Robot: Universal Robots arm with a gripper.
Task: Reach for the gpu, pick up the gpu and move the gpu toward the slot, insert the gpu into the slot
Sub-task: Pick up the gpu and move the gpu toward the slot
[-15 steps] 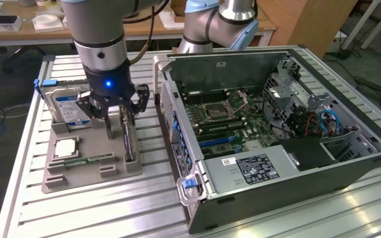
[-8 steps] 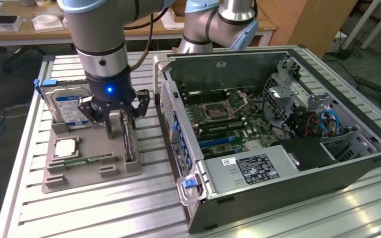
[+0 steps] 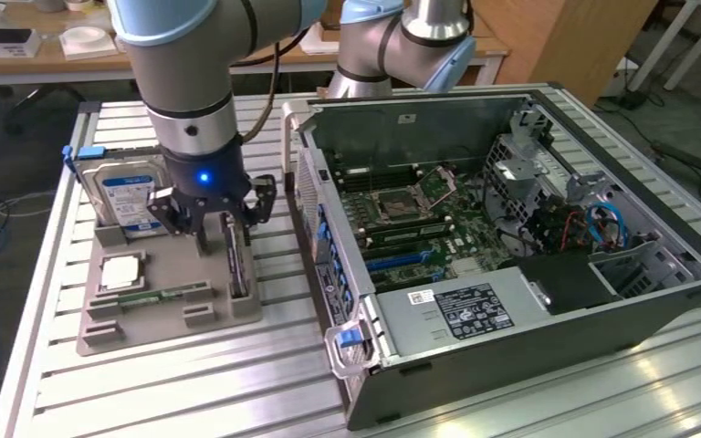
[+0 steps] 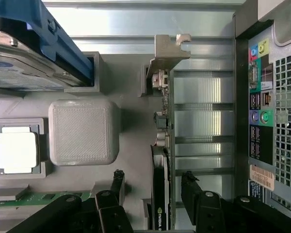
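Hard drive (image 3: 125, 193): stands upright at the far end of the holder (image 3: 211, 315), in the corner away from the computer case (image 3: 546, 319).
Processor chip (image 3: 120, 272) and memory stick (image 3: 156, 296): lie flat in the holder's middle pockets, well apart from the fingers.
Gpu (image 4: 161, 194): stands edge-on in the holder's groove along the side nearest the computer case. Its long axis runs the length of the holder, with the metal bracket (image 4: 166, 53) at the hard-drive end.
Gripper (image 3: 222, 239): directly above the gpu, on the half away from the bracket.
Fingers (image 4: 191, 191): spread wide, one facing each flat side of the card, a gap showing on both sides; nothing is held.
Judgement: the reach looks nearly done, since the card already lies between the fingers and across their closing line.
Room: a raised block (image 4: 84, 132) of the holder sits near one finger; bare tabletop (image 3: 143, 392) lies just beside the other.
Computer case: just beside the holder, lying with its open side up.
Slot (image 3: 397, 262): likely among the blue ones on the board, well apart from the holder.
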